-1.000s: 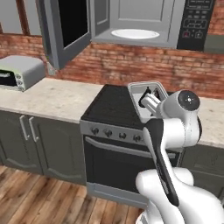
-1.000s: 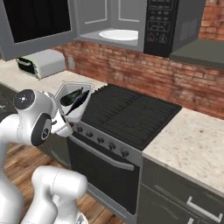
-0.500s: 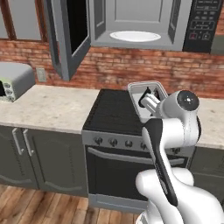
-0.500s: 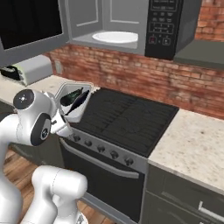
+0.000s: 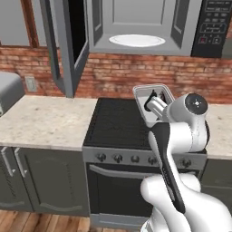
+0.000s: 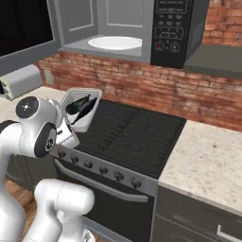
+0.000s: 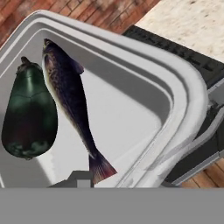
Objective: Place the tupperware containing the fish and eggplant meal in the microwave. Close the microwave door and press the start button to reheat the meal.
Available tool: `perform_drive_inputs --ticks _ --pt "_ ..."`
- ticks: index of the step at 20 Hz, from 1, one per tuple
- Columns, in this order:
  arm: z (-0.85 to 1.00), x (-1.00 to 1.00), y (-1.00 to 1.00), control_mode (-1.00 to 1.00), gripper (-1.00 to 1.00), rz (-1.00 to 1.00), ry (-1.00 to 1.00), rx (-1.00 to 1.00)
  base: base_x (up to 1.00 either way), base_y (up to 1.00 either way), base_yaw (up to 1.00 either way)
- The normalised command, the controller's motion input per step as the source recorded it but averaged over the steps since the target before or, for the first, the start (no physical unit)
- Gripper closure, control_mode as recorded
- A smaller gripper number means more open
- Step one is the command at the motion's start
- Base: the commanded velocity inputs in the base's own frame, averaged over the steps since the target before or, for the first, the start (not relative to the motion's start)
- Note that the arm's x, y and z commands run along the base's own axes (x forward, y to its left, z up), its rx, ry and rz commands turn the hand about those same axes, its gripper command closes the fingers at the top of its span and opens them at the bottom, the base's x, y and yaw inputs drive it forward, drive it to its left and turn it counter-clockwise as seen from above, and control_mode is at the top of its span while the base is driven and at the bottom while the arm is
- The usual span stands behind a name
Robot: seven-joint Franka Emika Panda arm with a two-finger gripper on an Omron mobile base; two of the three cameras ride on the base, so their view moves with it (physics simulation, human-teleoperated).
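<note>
The microwave (image 5: 136,27) is open, and the space inside it above the white plate (image 5: 137,40) is free. The microwave door (image 5: 68,45) swings out to the left and blocks that side. Below, the black stove (image 6: 134,137) top is flat and bare, so there is room above it. The tupperware (image 6: 81,108) hangs over the middle of the stove's front, tilted, below the opening. The brick wall (image 6: 142,85) closes the back.
</note>
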Motion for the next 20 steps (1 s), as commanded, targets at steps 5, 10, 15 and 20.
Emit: perform_drive_inputs --ticks 5,10,15,20 --pt "0.00 0.00 0.00 1.00 1.00 0.00 0.00 0.00 0.54 0.20 -0.06" --pt "0.00 0.00 0.00 1.00 1.00 0.00 0.00 0.00 0.49 0.10 -0.01" --pt "0.00 0.00 0.00 1.00 1.00 0.00 0.00 0.00 0.34 0.25 0.02" --pt "0.00 0.00 0.00 1.00 1.00 0.00 0.00 0.00 0.30 0.20 0.12"
